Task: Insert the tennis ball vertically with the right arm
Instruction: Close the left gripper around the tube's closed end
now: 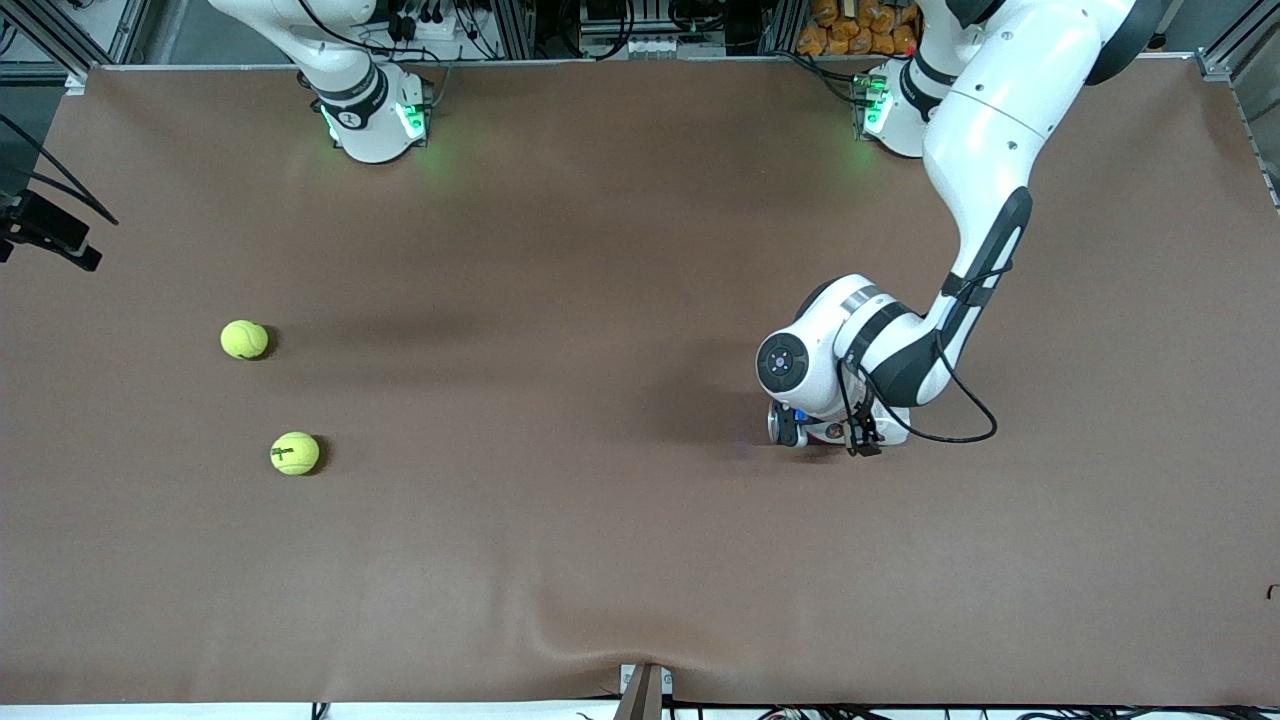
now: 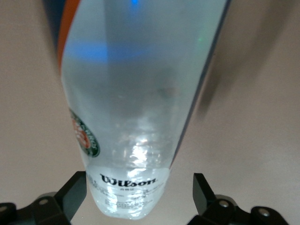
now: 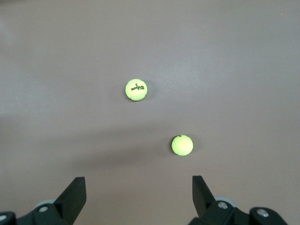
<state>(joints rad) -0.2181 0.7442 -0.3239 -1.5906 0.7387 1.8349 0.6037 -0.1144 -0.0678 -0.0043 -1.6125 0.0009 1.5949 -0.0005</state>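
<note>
Two yellow tennis balls lie on the brown table toward the right arm's end, one (image 1: pixel 244 339) farther from the front camera than the other (image 1: pixel 295 453). Both show in the right wrist view (image 3: pixel 136 89) (image 3: pixel 182 145). My right gripper (image 3: pixel 139 180) is open and empty, high over the table and well clear of the balls; it is partly in the front view, at the left edge. My left gripper (image 1: pixel 825 435) is low at the table with its open fingers (image 2: pixel 75 190) on either side of a clear Wilson ball tube (image 2: pixel 136 117). In the front view the tube is almost hidden under the left hand.
The brown mat (image 1: pixel 600 560) covers the whole table and has a raised wrinkle (image 1: pixel 600 645) at the edge nearest the front camera. The two arm bases (image 1: pixel 375 120) (image 1: pixel 890 110) stand along the farthest edge.
</note>
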